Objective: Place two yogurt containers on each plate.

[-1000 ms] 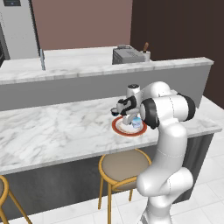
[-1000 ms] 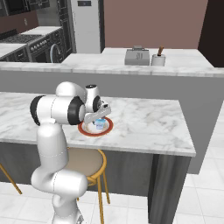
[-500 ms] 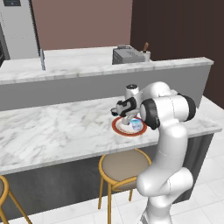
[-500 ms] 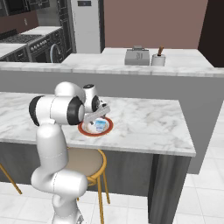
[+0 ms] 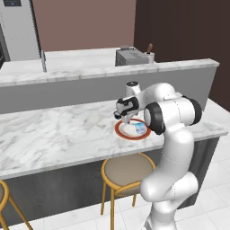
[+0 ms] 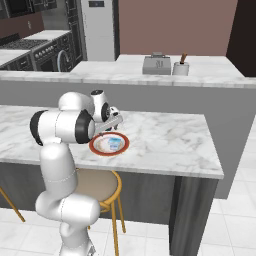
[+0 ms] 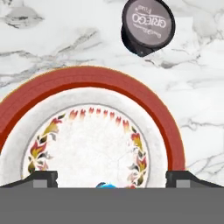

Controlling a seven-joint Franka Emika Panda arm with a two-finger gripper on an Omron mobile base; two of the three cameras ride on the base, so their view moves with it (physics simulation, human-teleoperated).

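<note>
Yogurt containers, two in sight. Item one: pale blue-and-white cup (image 5: 140, 128), standing on the plate, just below and beside the fingers in the left base view; the same cup (image 6: 115, 143) sits near the plate's middle in the right base view; in the hand view a sliver of blue at the lower edge, between the two finger tips, is probably this cup, too little showing to be sure. Item two: dark cup (image 7: 147, 26) with a grey printed lid, lying on the marble off the plate, beyond the rim and ahead of the right finger tip in the hand view; not touching the plate.

Plate (image 7: 92, 78): round, white centre with a flame-like ring of ornament, broad red-orange rim. It lies directly under the fingers, its rim (image 5: 120, 131) visible on the near part of the marble counter (image 5: 54, 134).

Gripper (image 7: 111, 183): fingers spread wide, one tip (image 7: 41, 179) at the plate's left side, the other at its right, nothing pinched between them. It hovers low over the plate (image 6: 97, 150).

Stool (image 5: 128, 168): round seat, yellow legs, under the counter edge below the gripper.
</note>
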